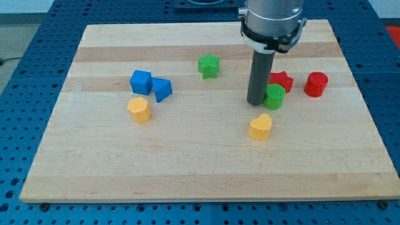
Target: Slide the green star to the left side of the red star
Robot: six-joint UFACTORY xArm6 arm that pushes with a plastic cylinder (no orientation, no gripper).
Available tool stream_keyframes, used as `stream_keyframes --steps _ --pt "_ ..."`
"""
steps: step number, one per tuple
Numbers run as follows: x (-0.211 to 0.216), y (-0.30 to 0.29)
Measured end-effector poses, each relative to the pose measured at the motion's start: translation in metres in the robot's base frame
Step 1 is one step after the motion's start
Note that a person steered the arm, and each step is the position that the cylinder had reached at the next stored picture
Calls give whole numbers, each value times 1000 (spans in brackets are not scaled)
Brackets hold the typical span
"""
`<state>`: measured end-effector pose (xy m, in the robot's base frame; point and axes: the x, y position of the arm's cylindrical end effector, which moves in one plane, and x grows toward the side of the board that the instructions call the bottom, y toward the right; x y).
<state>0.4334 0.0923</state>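
Observation:
The green star (pixel 209 65) sits on the wooden board (pixel 187 162) left of centre-top. The red star (pixel 281 80) lies to its right, partly hidden behind my rod. A green cylinder (pixel 274 97) touches the red star's lower edge. My tip (pixel 255 102) rests on the board just left of the green cylinder, well to the right of and below the green star.
A red cylinder (pixel 316 84) stands right of the red star. A yellow heart-shaped block (pixel 260 127) lies below my tip. A blue cube (pixel 140 82) and a blue triangular block (pixel 162 89) sit at the left, with a yellow hexagonal block (pixel 139 109) below them.

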Motion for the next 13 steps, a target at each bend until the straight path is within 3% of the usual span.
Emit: stream_keyframes --steps 3,4,6,7,8,10,13 --pt "-38 43" --pt "-65 -47" --pt "-121 -57" --pt "-143 -126" --pt "-96 -137" --pt "-82 -41" --pt "-37 23"
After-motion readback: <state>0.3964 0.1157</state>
